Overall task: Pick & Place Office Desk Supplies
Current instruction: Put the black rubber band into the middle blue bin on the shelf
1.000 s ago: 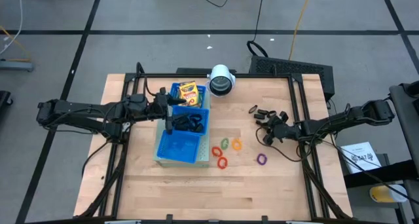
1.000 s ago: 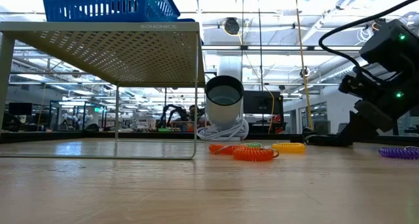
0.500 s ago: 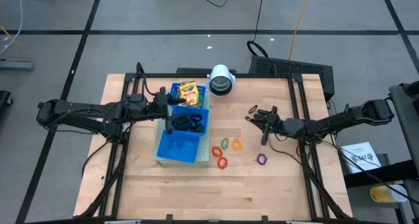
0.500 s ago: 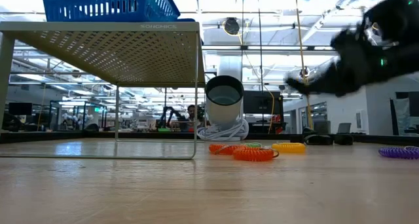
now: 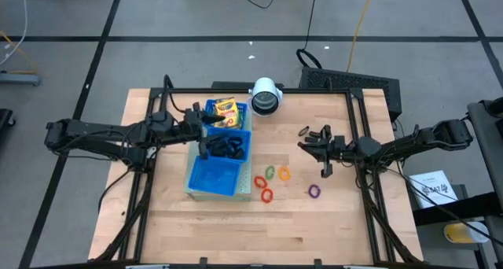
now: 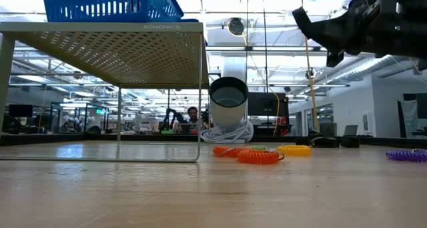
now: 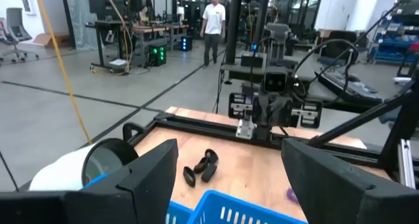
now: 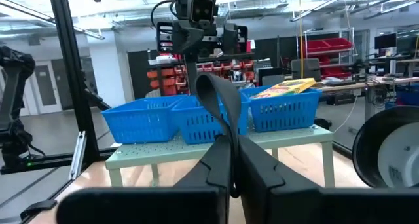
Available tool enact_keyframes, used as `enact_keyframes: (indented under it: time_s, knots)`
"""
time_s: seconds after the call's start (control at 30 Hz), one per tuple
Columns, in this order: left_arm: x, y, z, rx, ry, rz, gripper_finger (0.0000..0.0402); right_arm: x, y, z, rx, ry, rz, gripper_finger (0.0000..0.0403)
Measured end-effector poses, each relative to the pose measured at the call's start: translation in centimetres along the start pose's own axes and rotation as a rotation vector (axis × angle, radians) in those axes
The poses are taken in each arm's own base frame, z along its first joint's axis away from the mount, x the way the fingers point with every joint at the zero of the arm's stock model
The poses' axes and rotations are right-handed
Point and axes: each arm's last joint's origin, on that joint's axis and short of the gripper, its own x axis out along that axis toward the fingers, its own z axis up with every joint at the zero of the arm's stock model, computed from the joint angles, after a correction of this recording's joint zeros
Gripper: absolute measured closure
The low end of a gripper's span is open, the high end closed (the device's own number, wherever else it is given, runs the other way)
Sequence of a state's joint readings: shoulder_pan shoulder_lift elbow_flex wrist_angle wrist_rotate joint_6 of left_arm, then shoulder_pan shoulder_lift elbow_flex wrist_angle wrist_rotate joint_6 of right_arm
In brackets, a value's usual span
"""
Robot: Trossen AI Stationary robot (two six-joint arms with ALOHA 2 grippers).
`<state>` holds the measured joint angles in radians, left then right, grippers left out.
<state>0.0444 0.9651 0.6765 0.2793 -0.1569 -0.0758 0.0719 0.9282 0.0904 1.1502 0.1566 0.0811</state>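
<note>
My right gripper [image 5: 310,145] hangs above the table's right half, shut on a small black strap [image 8: 213,93]; in the low view it [image 6: 313,25] is high above the wood. A few loose black straps [image 7: 203,166] lie on the table under it. My left gripper [image 5: 206,132] stands open over the blue tray [image 5: 193,175], pointing level. The tray's far compartment holds a crayon box [image 5: 225,110], and its middle one holds black straps [image 5: 226,148]. Red [image 5: 266,196], green [image 5: 270,172], orange [image 5: 284,173] and purple [image 5: 314,191] rings lie flat on the wood. My right gripper pinches the black strap by its lower end [image 8: 223,124] between its two shut fingers. The fingers point toward the table's left edge, slanting a little upward. The rest of the strap sticks out past the fingertips, lifted clear of the table.
The tray sits on a pale perforated stand [image 6: 120,48]. A white cylinder with a dark centre [image 5: 266,97] lies at the far edge. Black rails [image 5: 357,119] run along the table's sides. A person [image 7: 213,21] stands in the room beyond.
My right gripper has risen from the pile of straps and tipped from pointing down to a little above level, facing the table's left edge. It has carried one black strap up clear of the wood. The other loose straps stay on the table.
</note>
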Motion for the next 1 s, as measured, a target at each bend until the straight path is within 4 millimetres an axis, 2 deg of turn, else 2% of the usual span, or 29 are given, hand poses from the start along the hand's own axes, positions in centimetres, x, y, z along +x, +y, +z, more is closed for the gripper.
enact_keyframes:
  time_s: [0.37,0.47,1.0]
  knots:
    - [4.0,-0.8,-2.1,0.022,-0.049,-0.101,0.0119,0.4,0.1,0.0,0.018,-0.044,0.002,0.0399]
    - [4.6,-0.9,-2.5,0.022,-0.064,-0.135,0.0119,1.3,0.2,0.2,0.018,-0.046,0.003,0.0399]
    - [4.8,-1.0,-2.4,0.012,-0.087,-0.146,0.0119,9.9,1.8,2.1,-0.114,-0.08,0.005,0.0399]
